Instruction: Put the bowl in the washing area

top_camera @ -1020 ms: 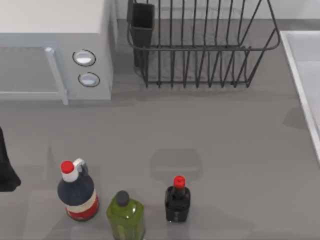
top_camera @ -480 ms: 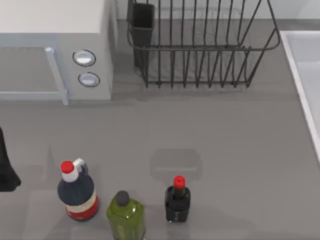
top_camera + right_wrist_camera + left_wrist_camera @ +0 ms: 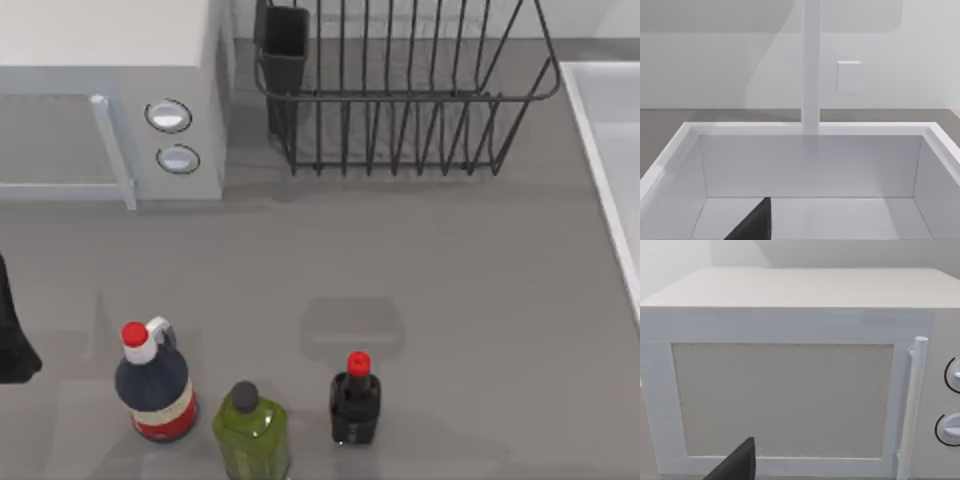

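Both grippers' finger state untellable; left arm parked at table's left edge

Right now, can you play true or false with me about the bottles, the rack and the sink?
1. Three bottles stand near the front of the table. True: a red-capped round bottle, a green bottle and a small dark bottle.
2. The green bottle has a red cap. False: its cap is dark.
3. The wire dish rack is full of plates. False: no plates are in it, just a dark cup holder at its left end.
4. The sink is white with a raised rim. True.
5. The microwave door is open. False: it is closed.
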`<move>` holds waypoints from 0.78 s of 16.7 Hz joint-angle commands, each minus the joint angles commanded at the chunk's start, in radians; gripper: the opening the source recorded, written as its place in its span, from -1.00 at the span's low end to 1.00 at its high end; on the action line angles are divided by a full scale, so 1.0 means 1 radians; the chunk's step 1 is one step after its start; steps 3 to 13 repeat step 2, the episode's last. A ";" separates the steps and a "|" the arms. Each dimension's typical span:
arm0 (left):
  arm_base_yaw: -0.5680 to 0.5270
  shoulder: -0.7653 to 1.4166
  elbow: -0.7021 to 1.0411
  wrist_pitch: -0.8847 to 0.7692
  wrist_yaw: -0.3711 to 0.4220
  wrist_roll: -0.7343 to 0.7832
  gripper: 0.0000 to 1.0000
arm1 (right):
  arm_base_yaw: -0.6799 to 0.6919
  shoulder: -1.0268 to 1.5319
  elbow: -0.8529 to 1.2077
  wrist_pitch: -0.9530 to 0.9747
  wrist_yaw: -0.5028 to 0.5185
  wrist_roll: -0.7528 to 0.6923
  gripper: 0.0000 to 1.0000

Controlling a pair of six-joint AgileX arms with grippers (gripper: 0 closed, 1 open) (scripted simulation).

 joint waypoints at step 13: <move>0.000 0.000 0.000 0.000 0.000 0.000 1.00 | 0.000 0.000 0.000 0.000 0.000 0.000 1.00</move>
